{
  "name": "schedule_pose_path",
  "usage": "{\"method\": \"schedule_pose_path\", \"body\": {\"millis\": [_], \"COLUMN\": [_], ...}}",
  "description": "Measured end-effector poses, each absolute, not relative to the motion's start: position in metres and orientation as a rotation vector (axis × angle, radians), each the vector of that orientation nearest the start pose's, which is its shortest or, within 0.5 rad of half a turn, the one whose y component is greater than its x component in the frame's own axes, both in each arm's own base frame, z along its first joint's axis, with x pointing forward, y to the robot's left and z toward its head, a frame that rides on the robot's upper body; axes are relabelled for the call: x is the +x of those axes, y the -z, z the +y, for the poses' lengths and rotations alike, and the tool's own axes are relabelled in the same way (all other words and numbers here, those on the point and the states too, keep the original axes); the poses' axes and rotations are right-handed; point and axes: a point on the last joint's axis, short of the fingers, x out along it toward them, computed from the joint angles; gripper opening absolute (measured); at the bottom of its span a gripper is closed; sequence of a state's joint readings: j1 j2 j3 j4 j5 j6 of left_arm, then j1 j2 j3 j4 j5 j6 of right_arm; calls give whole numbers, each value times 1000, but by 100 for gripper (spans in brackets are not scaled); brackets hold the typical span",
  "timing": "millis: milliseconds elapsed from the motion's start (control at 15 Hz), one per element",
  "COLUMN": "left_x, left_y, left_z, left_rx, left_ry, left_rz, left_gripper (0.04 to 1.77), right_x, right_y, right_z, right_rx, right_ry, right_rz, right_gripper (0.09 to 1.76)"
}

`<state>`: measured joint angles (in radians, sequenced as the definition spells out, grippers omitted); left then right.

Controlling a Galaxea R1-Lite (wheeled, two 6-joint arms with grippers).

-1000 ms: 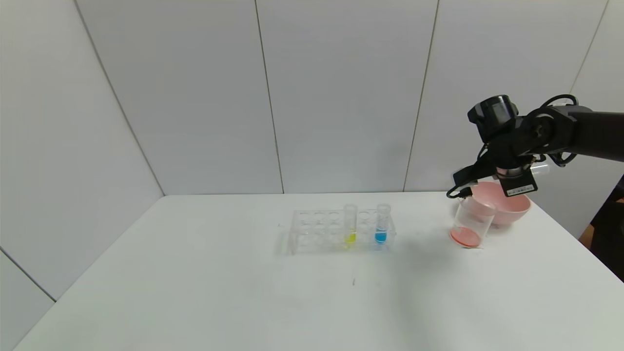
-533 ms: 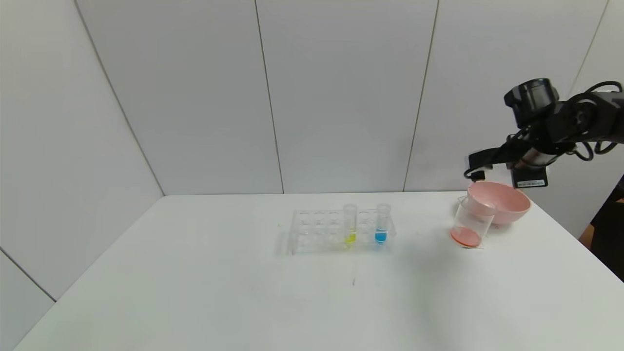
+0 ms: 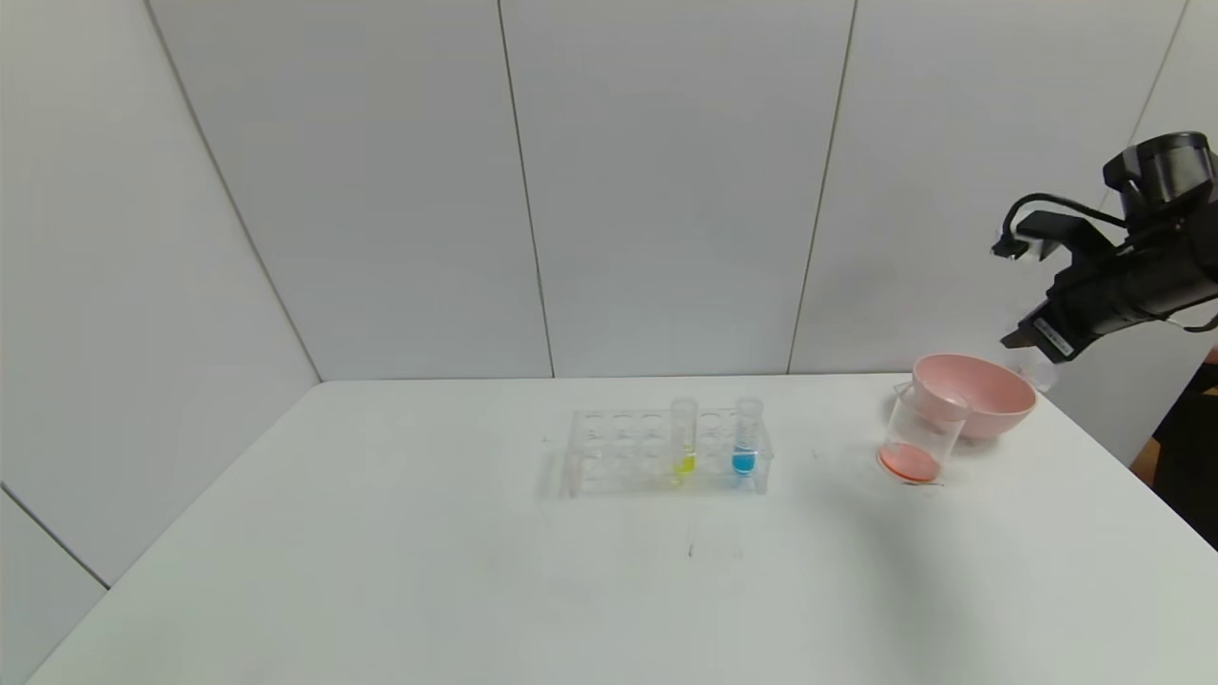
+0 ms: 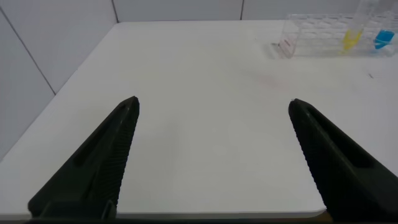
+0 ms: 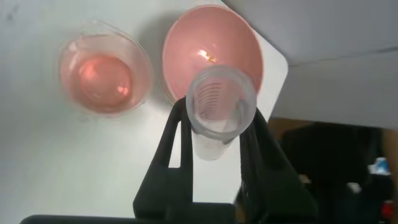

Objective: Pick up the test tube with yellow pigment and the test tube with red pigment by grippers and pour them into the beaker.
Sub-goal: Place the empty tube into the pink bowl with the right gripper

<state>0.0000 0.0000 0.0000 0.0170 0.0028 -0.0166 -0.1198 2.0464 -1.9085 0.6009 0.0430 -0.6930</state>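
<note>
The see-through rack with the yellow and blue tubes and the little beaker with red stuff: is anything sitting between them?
Nothing. In the head view, only bare white table lies between the rack and the beaker.

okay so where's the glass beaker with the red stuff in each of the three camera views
Head view: the beaker stands on the table at the right, just in front of the pink bowl, apart from the tube rack.
Left wrist view: not in it.
Right wrist view: the beaker is seen from above, red liquid inside, beside the pink bowl.
Shared landmark: the pink bowl, next to the beaker in both views that show it.
</note>
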Motion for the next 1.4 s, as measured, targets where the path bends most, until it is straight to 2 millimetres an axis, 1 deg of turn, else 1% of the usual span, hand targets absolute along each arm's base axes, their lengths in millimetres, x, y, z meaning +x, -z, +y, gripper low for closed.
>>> {"method": "schedule_pose_path", "body": {"millis": [200,267,400,533,600,667,800,933,1000,1200,1400], "left_x": [-23,-23,-23,-23,-23,-23,-23,-23,-23,-23,-23], "left_y": [-74,-74,-74,-74,-74,-74,-74,-74,-74,-74,-74], "left_z": [0,0,0,0,0,0,0,0,0,0,0], "left_rx": [-17,-17,-16,-17,-17,-17,-17,-17,-17,-17,-16], "left_ry": [-3,-3,-3,-2,-3,-3,-3,-3,-3,-3,-3], "left_rz": [17,17,17,17,17,17,17,17,17,17,17], "left_gripper": [172,172,172,172,172,172,172,172,172,172,172], "right_x": [382,379,380,386,388,388,387,391,395,410,422], "right_y": [-256,-255,-254,-250,-246,-238,-217,-206,-201,-189,-162], "right_z": [-46,-44,-44,-47,-49,-49,-49,-50,-52,-59,-68], "right_rx": [-306,-246,-199,-186,-172,-155,-89,-24,-16,-18,-20], "right_ry": [-83,-60,-24,12,23,23,11,23,29,47,65], "right_rz": [719,701,588,404,311,257,261,271,262,147,112], "right_gripper": [50,50,50,50,50,50,50,50,50,50,50]}}
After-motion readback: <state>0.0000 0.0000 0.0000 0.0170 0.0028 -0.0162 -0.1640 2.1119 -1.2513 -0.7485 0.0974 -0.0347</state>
